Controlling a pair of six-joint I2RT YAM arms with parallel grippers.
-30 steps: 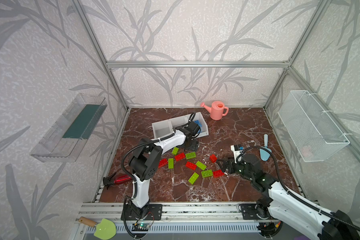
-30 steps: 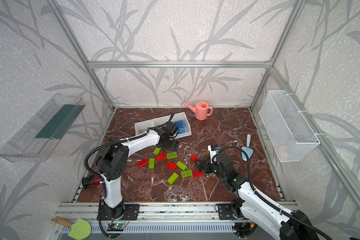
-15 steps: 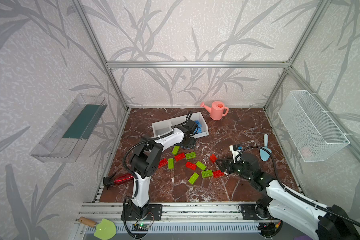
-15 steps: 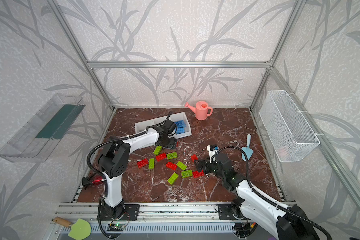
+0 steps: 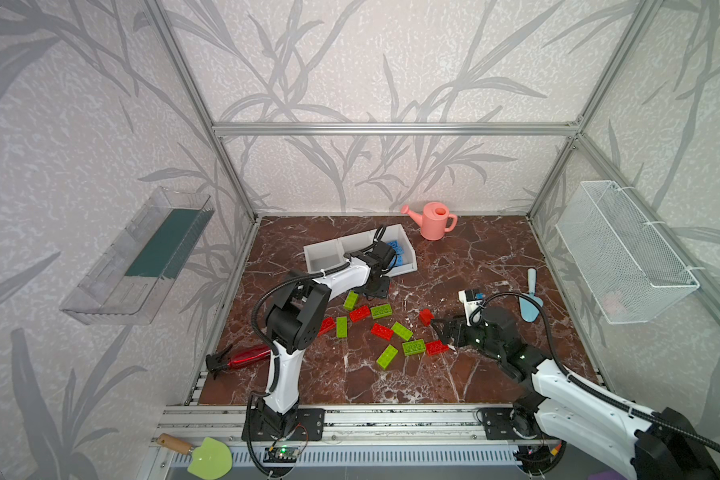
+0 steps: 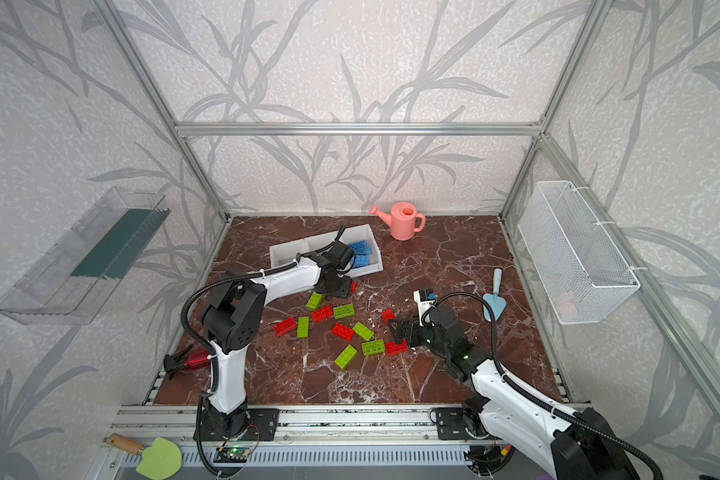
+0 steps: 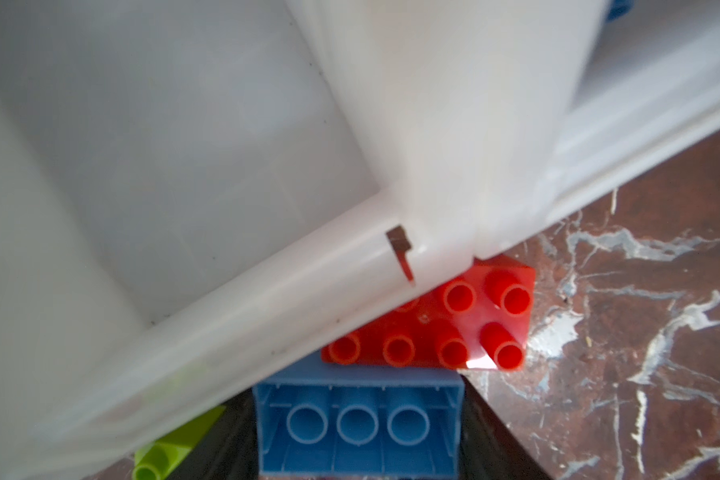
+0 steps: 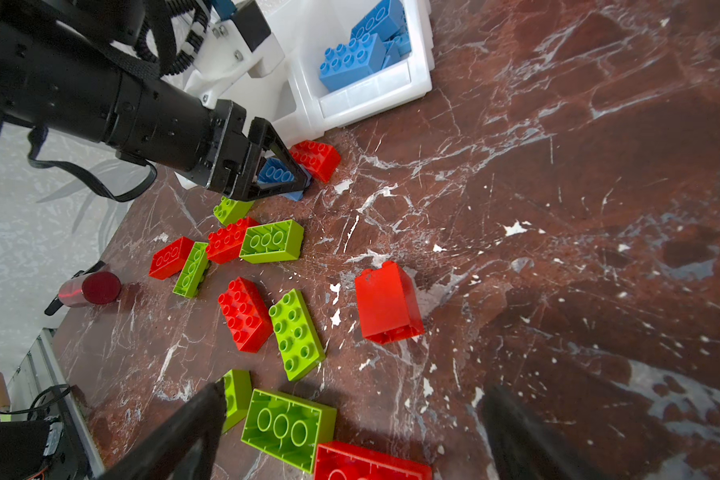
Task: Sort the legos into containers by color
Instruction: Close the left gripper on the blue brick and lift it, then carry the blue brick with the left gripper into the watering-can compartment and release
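Red and lime green legos point(image 5: 381, 330) point(image 6: 341, 330) lie scattered mid-floor. The three white containers point(image 5: 321, 257) point(image 6: 285, 253) stand behind them; the rightmost holds blue legos point(image 5: 395, 251) point(image 8: 358, 58). My left gripper point(image 5: 377, 286) point(image 8: 285, 178) is down at the containers' front lip, closing on a blue lego point(image 7: 357, 428) whose hollow underside faces the wrist camera. A red lego point(image 7: 454, 328) point(image 8: 314, 160) lies just beyond it. My right gripper point(image 5: 443, 334) point(image 8: 352, 399) is open, low over a green lego point(image 8: 287, 428) and a red one point(image 8: 371, 463). An upright red lego point(image 8: 387, 303) stands ahead.
A pink watering can point(image 5: 435, 220) stands at the back. A blue trowel point(image 5: 531, 299) lies on the right. A red-handled tool point(image 5: 246, 357) lies front left. A wire basket point(image 5: 624, 257) and a clear tray point(image 5: 142, 253) hang on the side walls.
My left gripper has stayed low at the containers' front and started closing on the blue lego. The right gripper has stayed open and barely moved.
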